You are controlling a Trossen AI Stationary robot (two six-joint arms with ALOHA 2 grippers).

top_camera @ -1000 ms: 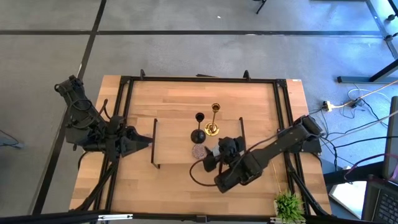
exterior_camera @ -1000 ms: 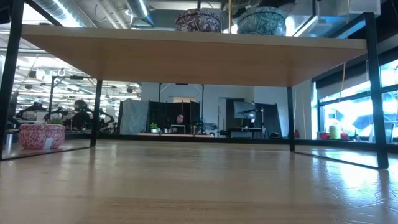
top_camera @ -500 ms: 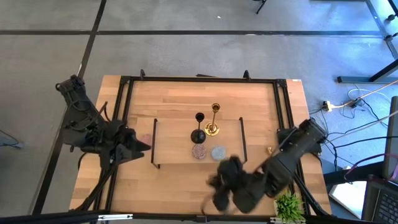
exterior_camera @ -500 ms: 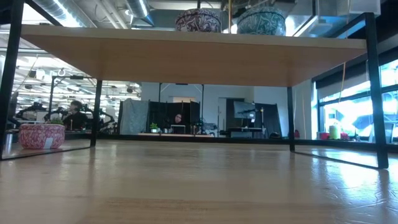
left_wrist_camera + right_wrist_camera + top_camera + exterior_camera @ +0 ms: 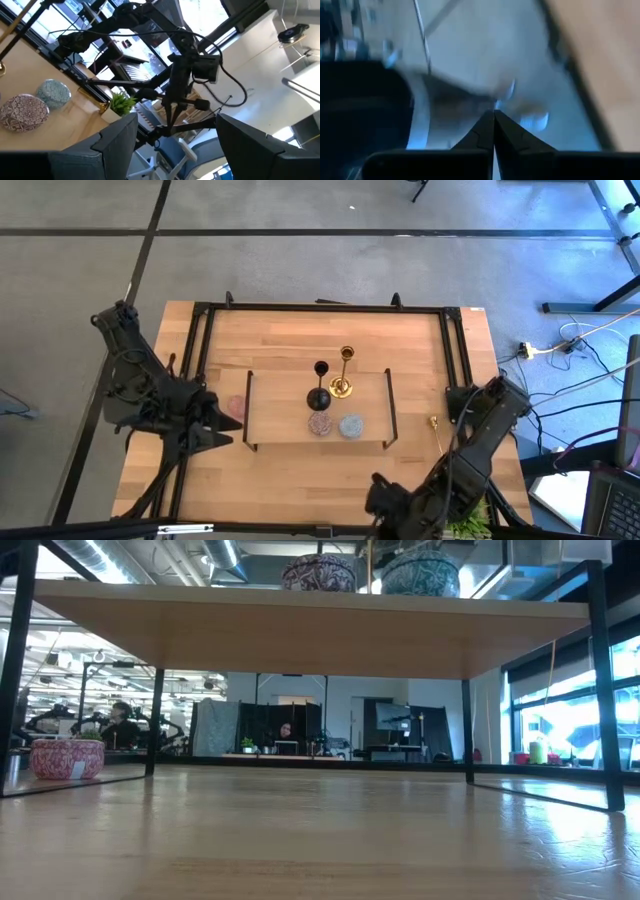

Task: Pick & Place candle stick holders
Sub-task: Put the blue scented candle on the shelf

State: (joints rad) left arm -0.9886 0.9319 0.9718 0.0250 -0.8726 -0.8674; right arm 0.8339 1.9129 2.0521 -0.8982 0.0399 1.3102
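Note:
On the wooden board (image 5: 280, 395) stand a black candle stick holder (image 5: 318, 395) and a gold one (image 5: 343, 375). In front of them sit a mauve round (image 5: 320, 423) and a pale blue round (image 5: 351, 425). A pink round (image 5: 236, 407) rests on the table left of the board. A slim gold piece (image 5: 435, 424) lies right of the board. My left gripper (image 5: 215, 428) stands open beside the pink round, touching nothing. My right gripper (image 5: 380, 492) is shut and empty, raised near the table's near edge.
The board's black end rails (image 5: 248, 410) stand upright at either end. A black frame (image 5: 320, 307) runs around the table top. A green plant (image 5: 120, 102) sits at the near right corner, partly under my right arm. Bare wood lies in front of the board.
My right gripper has drawn back from the board toward the table's near edge, rising, turning and shutting. The pale blue round it covered now shows standing on the board. My left gripper has swung slightly toward the near edge, uncovering the pink round.

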